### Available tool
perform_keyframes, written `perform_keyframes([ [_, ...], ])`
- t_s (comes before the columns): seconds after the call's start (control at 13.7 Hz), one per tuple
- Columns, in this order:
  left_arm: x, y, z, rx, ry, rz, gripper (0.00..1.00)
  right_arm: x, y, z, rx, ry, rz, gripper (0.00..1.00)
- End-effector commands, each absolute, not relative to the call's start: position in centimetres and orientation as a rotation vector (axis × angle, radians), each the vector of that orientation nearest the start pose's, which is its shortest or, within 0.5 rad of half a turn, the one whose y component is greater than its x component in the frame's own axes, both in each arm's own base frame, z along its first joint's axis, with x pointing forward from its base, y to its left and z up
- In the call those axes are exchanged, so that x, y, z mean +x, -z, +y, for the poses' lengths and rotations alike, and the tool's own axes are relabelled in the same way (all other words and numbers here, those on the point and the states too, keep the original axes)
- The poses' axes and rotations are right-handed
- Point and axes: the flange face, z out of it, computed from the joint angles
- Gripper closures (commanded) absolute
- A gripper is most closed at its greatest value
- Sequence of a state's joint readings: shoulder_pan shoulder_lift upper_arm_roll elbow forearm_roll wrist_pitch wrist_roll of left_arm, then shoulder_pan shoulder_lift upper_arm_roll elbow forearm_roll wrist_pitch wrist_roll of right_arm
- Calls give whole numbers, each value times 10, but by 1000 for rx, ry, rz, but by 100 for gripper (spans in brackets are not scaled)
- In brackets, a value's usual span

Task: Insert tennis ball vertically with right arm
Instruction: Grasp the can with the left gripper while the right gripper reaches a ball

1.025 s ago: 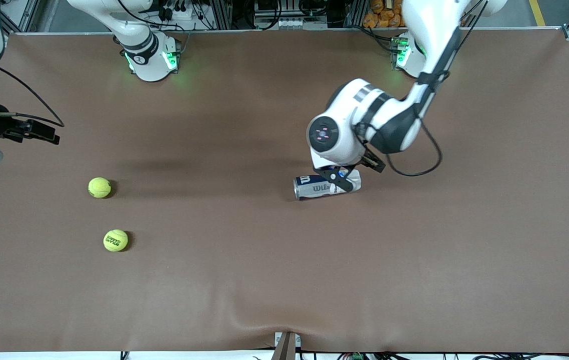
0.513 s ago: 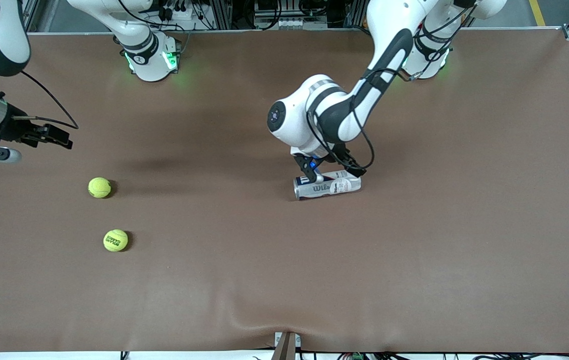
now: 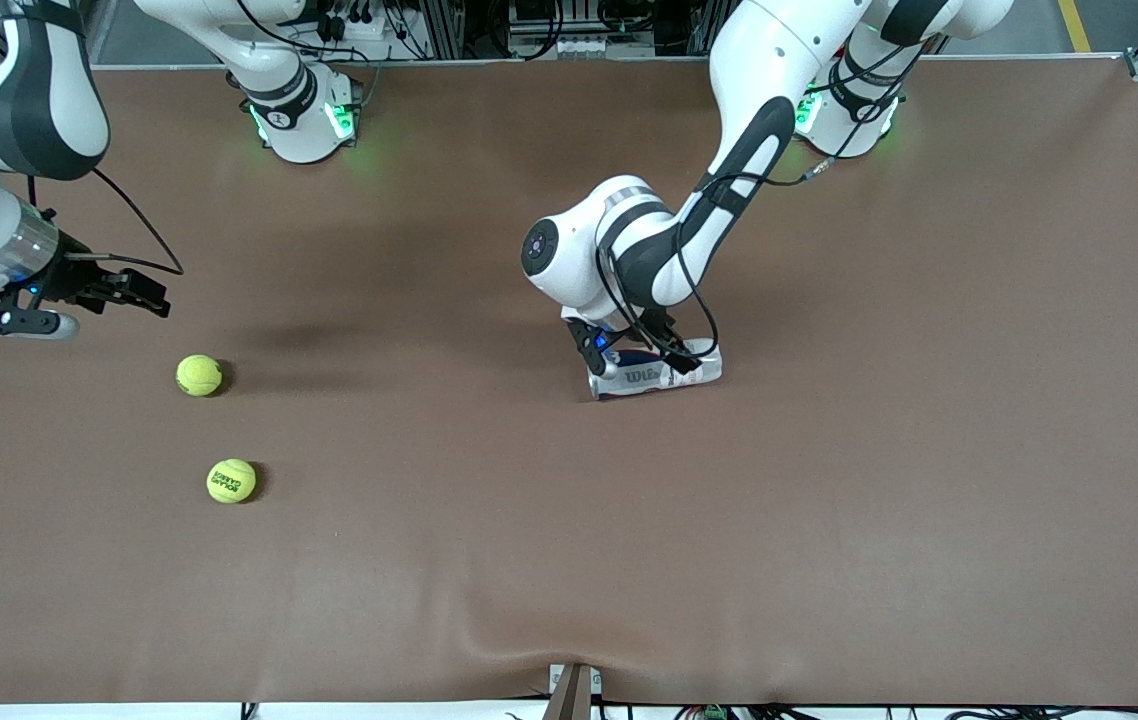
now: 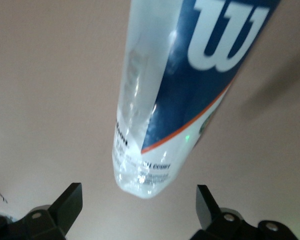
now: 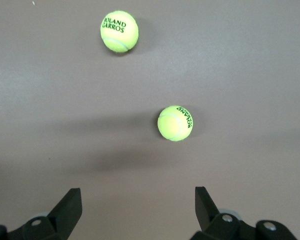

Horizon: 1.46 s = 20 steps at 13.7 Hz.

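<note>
the light, fuzzy, springy tennis ball [image 3: 199, 375] near the counter's right-arm edge should take a squeeze across its middle from the right gripper [image 3: 154, 298], hovering released, while the left gripper [image 3: 629, 355] hovers above the thin, slick can [image 3: 657, 373], fingers released.

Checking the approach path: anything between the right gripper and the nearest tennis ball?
Nothing visible. The right gripper is open over bare table, with the closer tennis ball ahead of its fingers and the second ball farther on.
</note>
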<state>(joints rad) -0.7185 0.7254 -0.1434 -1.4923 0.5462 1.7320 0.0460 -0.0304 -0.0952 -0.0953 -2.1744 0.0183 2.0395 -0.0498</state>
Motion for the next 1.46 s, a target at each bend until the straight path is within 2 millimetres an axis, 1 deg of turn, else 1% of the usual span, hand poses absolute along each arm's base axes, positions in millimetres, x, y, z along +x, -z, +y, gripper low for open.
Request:
perform_keyframes([
  [0.0, 486, -219, -469, -2124, -323, 1464, 0, 509, -413, -61, -3111, -81, 126, 0],
  [0.07, 487, -217, -469, -2124, -321, 1474, 0, 512, -407, -59, -3113, -76, 122, 0],
  [0.29, 486, -207, -468, -2117, -336, 1481, 0, 524, -376, -65, -3118, -96, 138, 0],
  [0.37, 486, -204, -468, -2107, -345, 1493, 0, 528, -362, -69, -3120, -98, 146, 0],
  [0.44, 486, -201, -467, -2092, -356, 1517, 0, 532, -353, -74, -3122, -101, 159, 0],
  [0.66, 491, -190, -463, -2042, -382, 1604, 0, 542, -335, -93, -3126, -125, 158, 0],
  [0.81, 492, -187, -462, -2023, -387, 1633, 0, 539, -322, -107, -3123, -151, 108, 0],
  [0.88, 491, -184, -462, -2021, -390, 1637, 0, 539, -315, -109, -3122, -160, 58, 0],
  [1.03, 491, -179, -462, -2020, -395, 1639, 0, 541, -301, -116, -3139, -124, -13, 0],
  [1.1, 491, -176, -461, -2016, -402, 1642, 0, 541, -293, -124, -3138, -125, -49, 0],
  [1.17, 491, -175, -461, -2003, -408, 1657, 0, 541, -285, -131, -3140, -118, -67, 0],
  [1.32, 491, -170, -459, -1982, -429, 1684, 0, 541, -274, -133, -3140, -124, -72, 0],
  [1.39, 493, -168, -456, -1982, -436, 1684, 0, 540, -270, -138, -3138, -133, -56, 0],
])
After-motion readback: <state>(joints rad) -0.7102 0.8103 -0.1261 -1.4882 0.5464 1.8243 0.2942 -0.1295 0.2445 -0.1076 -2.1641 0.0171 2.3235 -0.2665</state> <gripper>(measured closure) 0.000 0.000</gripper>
